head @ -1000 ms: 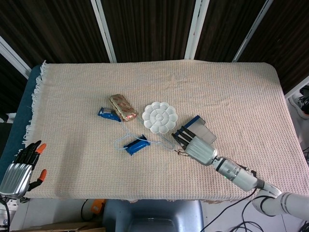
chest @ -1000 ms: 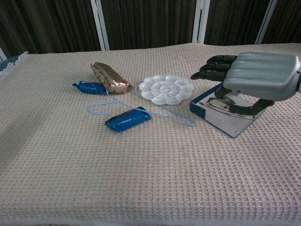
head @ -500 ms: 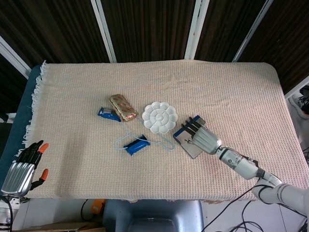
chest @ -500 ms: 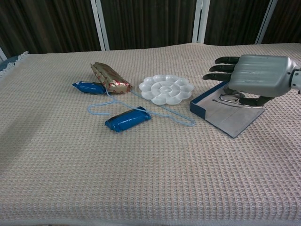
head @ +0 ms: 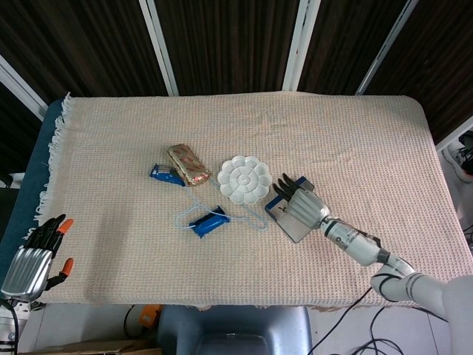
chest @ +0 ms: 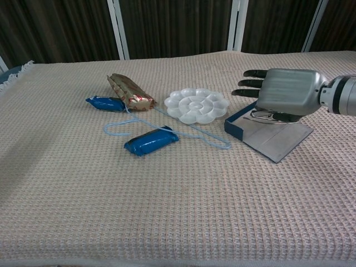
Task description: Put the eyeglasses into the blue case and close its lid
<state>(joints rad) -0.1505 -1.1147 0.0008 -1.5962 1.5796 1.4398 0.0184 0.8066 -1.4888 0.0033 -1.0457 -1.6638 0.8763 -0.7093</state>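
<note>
My right robot hand [chest: 283, 93] hovers palm-down over the open blue case [chest: 271, 135] right of the table's centre, fingers extended; whether it pinches the eyeglasses [chest: 267, 115] inside, I cannot tell. No legible labels.

Table [head: 111, 281] w/ beige waffle-weave cloth [head: 355, 140], fringe [head: 53, 148] on left edge, teal top [head: 33, 159] showing beneath. Behind: dark slatted wall [head: 222, 44] w/ white uprights [head: 159, 46]. Below front edge: grey plastic bin [head: 236, 329], cables [head: 355, 336], light floor [head: 89, 325]. Even indoor light.
</note>
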